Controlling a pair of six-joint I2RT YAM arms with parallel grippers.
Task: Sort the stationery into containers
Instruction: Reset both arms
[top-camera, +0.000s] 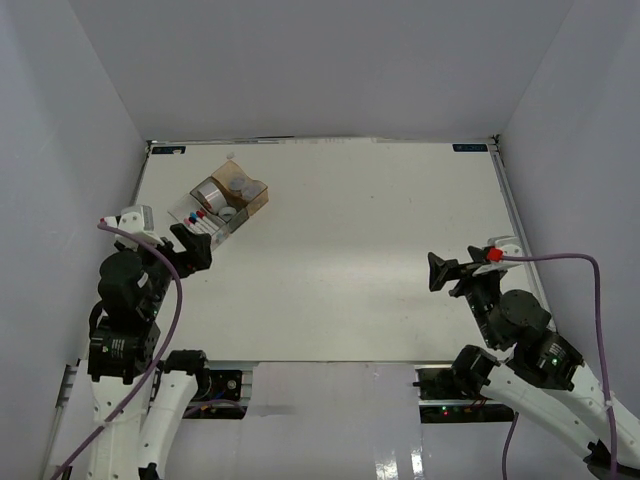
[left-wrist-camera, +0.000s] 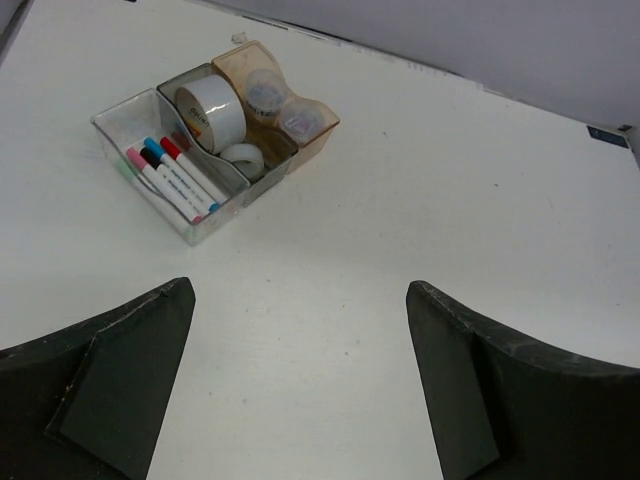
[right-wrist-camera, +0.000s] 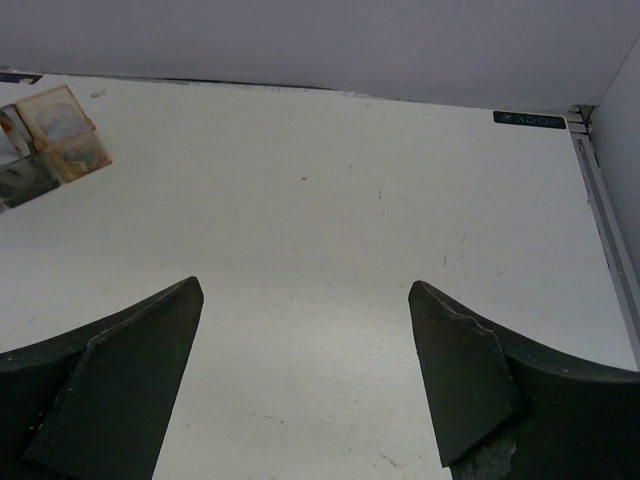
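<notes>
The containers (left-wrist-camera: 112, 128) are three joined open boxes at the table's far left, also in the top view (top-camera: 262, 197) and at the left edge of the right wrist view (right-wrist-camera: 92, 150). The left clear box holds several markers (left-wrist-camera: 175, 180) with pink, black, blue and red caps showing. The middle clear box holds the silvery tape ring (left-wrist-camera: 212, 112) and the small clear tape roll (left-wrist-camera: 242, 157). The amber box holds two round tubs (left-wrist-camera: 266, 88). My left gripper (left-wrist-camera: 300, 290) (top-camera: 190, 248) is open and empty, just short of the boxes. My right gripper (right-wrist-camera: 305, 290) is open and empty at the right (top-camera: 438, 272).
The white table (top-camera: 360, 250) is walled by pale panels on the left, right and back. A raised rail (right-wrist-camera: 598, 220) runs along its right edge. A small white scrap (right-wrist-camera: 98, 92) lies beyond the boxes near the back edge.
</notes>
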